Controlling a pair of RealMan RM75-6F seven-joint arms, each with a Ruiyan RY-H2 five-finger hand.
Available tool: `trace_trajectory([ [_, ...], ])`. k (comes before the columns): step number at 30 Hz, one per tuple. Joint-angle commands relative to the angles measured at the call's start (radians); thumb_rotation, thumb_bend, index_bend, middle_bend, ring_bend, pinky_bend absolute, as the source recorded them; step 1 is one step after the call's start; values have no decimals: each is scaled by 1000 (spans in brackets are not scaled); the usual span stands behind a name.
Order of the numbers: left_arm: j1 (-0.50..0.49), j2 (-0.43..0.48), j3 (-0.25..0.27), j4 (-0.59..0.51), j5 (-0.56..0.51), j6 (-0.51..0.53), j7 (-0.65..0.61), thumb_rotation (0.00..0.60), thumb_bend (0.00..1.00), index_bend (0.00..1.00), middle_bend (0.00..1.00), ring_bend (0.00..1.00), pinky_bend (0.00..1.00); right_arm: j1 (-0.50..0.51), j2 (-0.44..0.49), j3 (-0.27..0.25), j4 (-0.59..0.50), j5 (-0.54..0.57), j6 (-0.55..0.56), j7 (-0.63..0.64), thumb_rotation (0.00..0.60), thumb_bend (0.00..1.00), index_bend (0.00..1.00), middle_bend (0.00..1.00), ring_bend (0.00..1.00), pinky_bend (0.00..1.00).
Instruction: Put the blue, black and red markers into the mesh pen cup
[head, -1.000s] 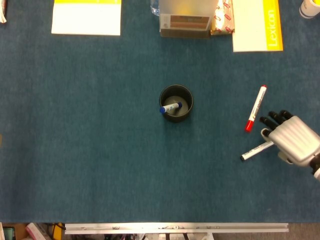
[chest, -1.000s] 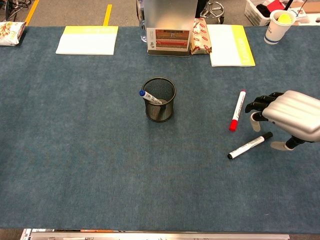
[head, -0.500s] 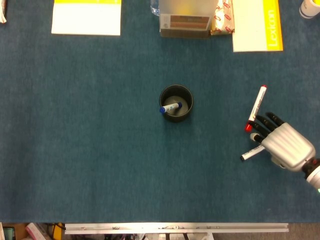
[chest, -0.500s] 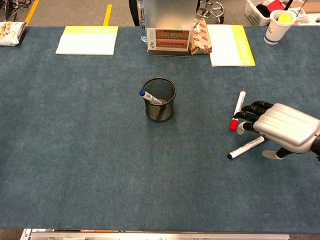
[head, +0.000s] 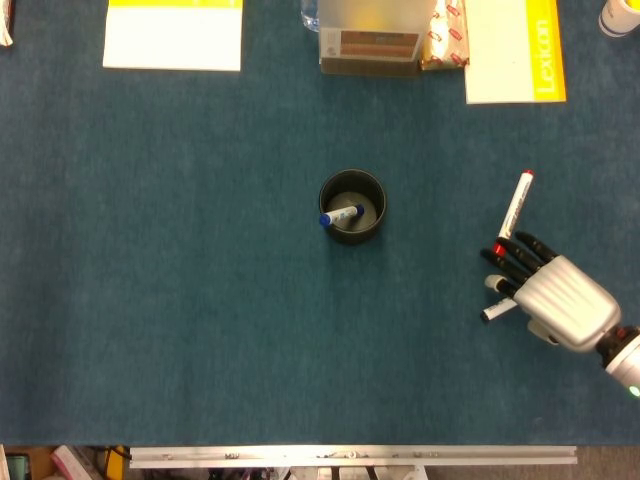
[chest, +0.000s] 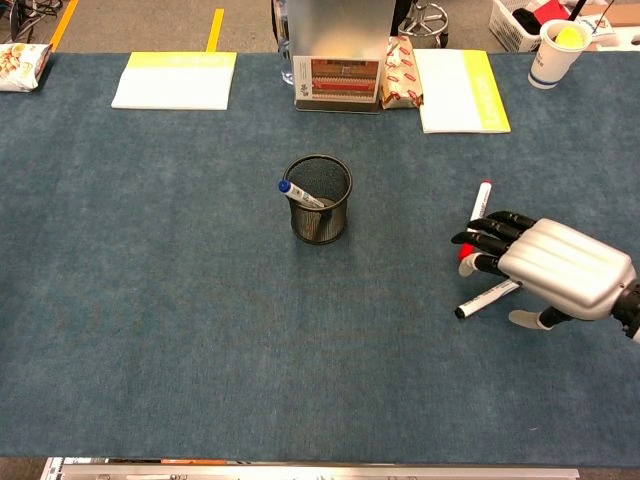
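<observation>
The black mesh pen cup (head: 352, 206) (chest: 319, 198) stands mid-table with the blue marker (head: 342, 215) (chest: 297, 193) leaning inside it. At the right, the red marker (head: 516, 205) (chest: 481, 200) lies on the cloth, its red cap end partly under my fingertips. The black marker (head: 495, 311) (chest: 480, 300) lies just below it; only its left end shows from beneath my right hand (head: 555, 295) (chest: 555, 268). That hand hovers palm down over both markers with its fingers stretched out, gripping nothing that I can see. My left hand is out of both views.
Along the far edge sit a yellow-topped notepad (head: 173, 33), a box (head: 368, 40), a snack packet (chest: 401, 70) and a yellow-striped booklet (head: 515, 45). A paper cup (chest: 555, 50) stands at the far right corner.
My right hand has moved left and slightly nearer, sliding over the black marker; its fingertips now reach the red marker's cap end. Neither marker has moved.
</observation>
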Motion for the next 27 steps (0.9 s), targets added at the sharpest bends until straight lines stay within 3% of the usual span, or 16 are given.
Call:
trace_trajectory([
  [1, 3, 1, -2, -1, 1, -1, -3, 600, 241, 385, 60, 0, 121, -1, -20, -12, 29, -24, 16, 16, 600, 168, 318, 131, 79, 115],
  [13, 10, 5, -14, -6, 5, -10, -9, 600, 241, 385, 61, 0, 121, -10, -75, -26, 113, -65, 65, 65, 600, 259, 424, 131, 79, 115],
  [27, 18, 5, -19, -8, 10, -21, -14, 600, 241, 385, 61, 0, 122, -14, -113, -28, 172, -76, 87, 77, 600, 271, 430, 131, 79, 115],
])
